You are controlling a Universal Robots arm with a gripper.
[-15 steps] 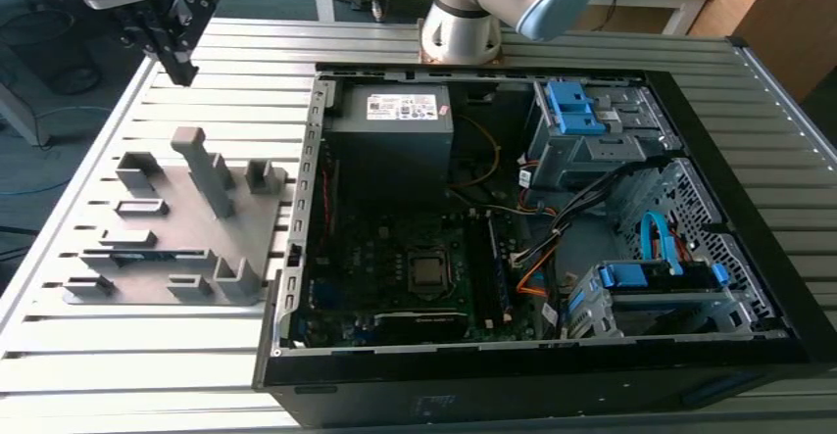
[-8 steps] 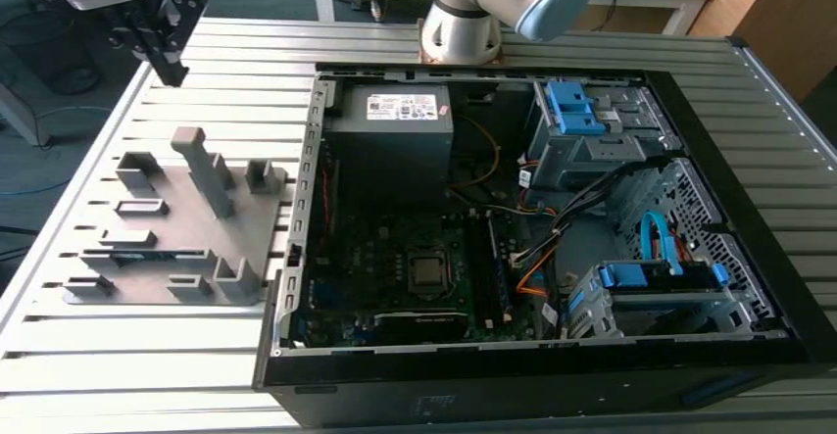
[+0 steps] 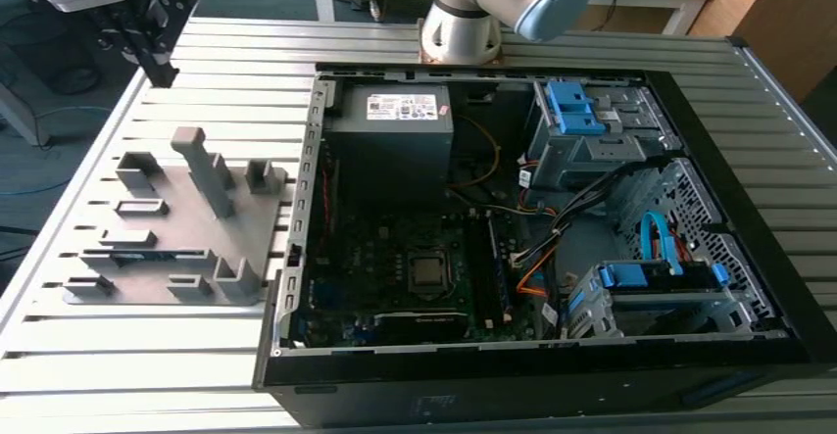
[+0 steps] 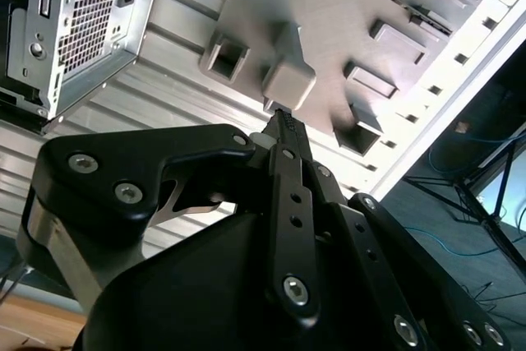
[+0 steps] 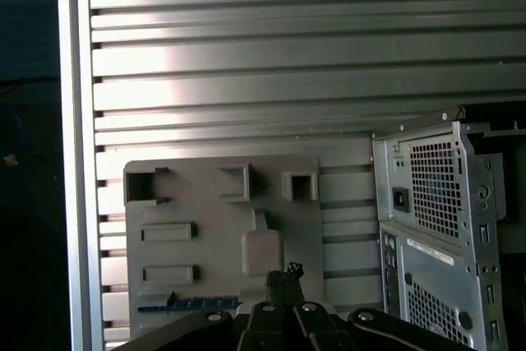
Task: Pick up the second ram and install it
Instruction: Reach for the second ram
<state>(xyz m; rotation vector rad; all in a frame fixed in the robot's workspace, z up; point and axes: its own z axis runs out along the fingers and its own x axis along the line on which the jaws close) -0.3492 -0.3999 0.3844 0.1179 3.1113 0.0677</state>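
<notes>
- While the gripper hangs above the far corner of the slatted table, on the exterior view's left, it's carrying nothing.
- In the first wrist view the gripper has its fingertips pinched together with nothing between them. Same story in the second wrist view, where the gripper narrows down to one closed tip.
- The second ram is lying in the long slot of the grey fixture plate. It shows up as a thin bluish-green strip with a toothed edge, just past the two short recesses.
- Gripper and ram aren't touching; they're well apart, with the gripper up in the air.
- In the exterior view the fixture plate sits flat on the table just beside the open PC case, on the exterior view's left of it.
- The tall post stands upright out of the plate. In the second wrist view the closed tip lines up with that post's square top, but I can't tell the gap between them.
- The case lies on its side with the motherboard facing up: power supply at the far end, processor socket in the middle, and long dark slot rails just beside it.
- Can't tell whether a module is already sitting in those rails.
- The arm rises from the table behind the case.
</notes>
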